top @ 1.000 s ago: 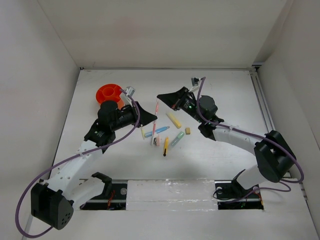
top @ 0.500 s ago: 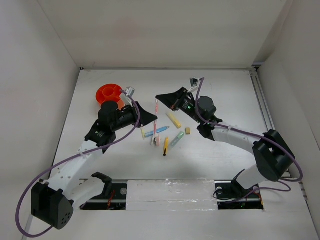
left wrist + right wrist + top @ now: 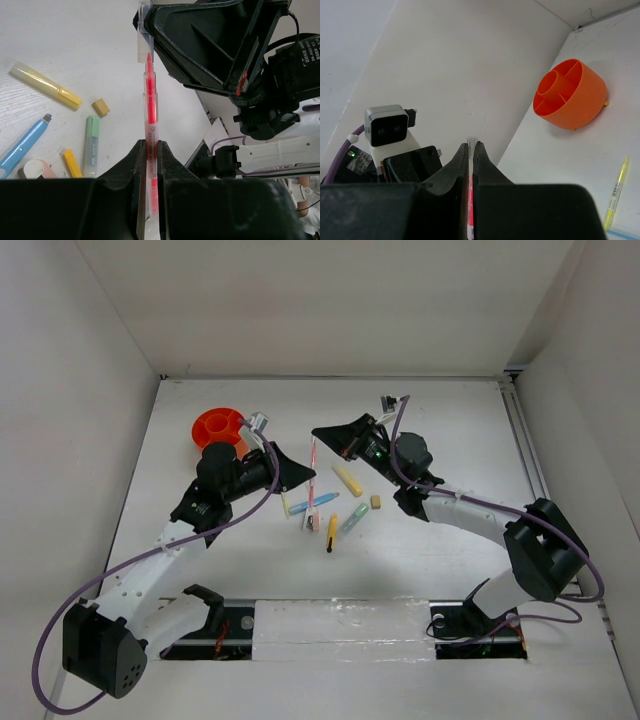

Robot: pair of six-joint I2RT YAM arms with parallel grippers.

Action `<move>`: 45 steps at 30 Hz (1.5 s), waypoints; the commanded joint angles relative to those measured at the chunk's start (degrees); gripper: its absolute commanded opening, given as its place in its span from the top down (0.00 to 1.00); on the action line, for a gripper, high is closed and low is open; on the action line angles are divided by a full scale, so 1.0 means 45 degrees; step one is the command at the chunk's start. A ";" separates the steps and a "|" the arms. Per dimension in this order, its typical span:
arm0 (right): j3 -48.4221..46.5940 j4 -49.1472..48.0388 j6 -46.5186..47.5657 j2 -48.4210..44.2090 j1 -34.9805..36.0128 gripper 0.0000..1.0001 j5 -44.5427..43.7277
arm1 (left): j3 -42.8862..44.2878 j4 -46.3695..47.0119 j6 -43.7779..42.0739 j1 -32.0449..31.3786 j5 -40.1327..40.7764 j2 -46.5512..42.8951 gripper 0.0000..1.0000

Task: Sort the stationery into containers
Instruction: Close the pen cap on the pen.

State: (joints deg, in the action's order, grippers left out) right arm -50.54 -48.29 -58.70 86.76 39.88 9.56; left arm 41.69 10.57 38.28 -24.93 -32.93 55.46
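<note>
Top external view: I see the pink pen (image 3: 312, 468) lifted off the table (image 3: 450, 420) at mid-frame, spanning between my two grippers.
Pen's look: thin, with a clear barrel, a bright pink core and a clear piece at its far end.
Left gripper (image 3: 150, 152): narrowed tight on the pen's lower barrel.
Right gripper (image 3: 470, 152): pinched on the pen's clear upper end.
Orange tub (image 3: 570, 97): upper left of the top view, partly behind my left arm and well apart from the pen.
Left wrist view alone: shows me the loose pieces at the left of its frame, namely the yellow highlighter (image 3: 47, 85), tan eraser (image 3: 100, 106), green marker (image 3: 92, 145), blue pen (image 3: 25, 145) and yellow pencil (image 3: 72, 164).
Right wrist view alone: shows me the tub's inside, a round centre well with dividers around it, plus a thin yellow pen (image 3: 616, 192) at lower right.
</note>
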 commanded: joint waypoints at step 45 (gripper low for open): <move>-0.1738 0.4715 0.2634 0.0036 0.0611 1.00 0.2268 | 0.0677 0.1812 -0.1359 0.0071 0.2805 -0.0391 1.00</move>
State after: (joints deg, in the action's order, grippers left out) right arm -57.95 -34.17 -49.93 86.76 40.95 12.43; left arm 41.71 10.98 33.69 -25.15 -24.77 54.04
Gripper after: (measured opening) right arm 0.045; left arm 0.040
